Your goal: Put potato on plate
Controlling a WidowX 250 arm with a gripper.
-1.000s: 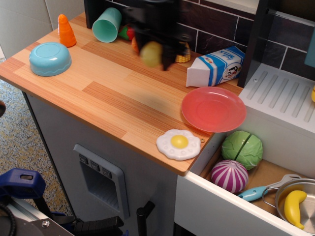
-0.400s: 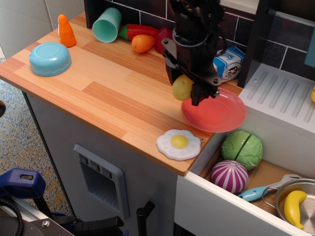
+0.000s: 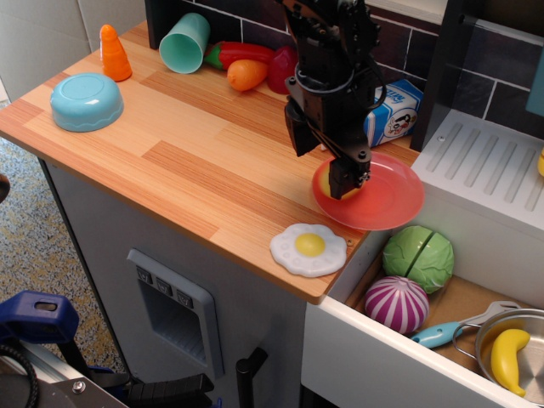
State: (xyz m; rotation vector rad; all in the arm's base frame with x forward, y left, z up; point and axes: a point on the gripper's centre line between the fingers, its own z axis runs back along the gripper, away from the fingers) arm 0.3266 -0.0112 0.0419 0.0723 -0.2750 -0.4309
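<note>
My fingers [image 3: 347, 177] cover most of the potato [image 3: 325, 182]. My arm hides part of the milk carton [image 3: 393, 110] at the surface's back edge.

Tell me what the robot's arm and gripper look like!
The robot arm is all black, chunky and blocky, with dark cables looped along it. Its black gripper ends in two flat, squarish fingers. No stickers or markings are visible.

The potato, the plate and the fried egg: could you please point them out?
potato [image 3: 325, 183], observation.image, visible yellow left edge.
plate [image 3: 393, 197], observation.image, bare pink centre.
fried egg [image 3: 310, 245], observation.image, yolk.
</note>
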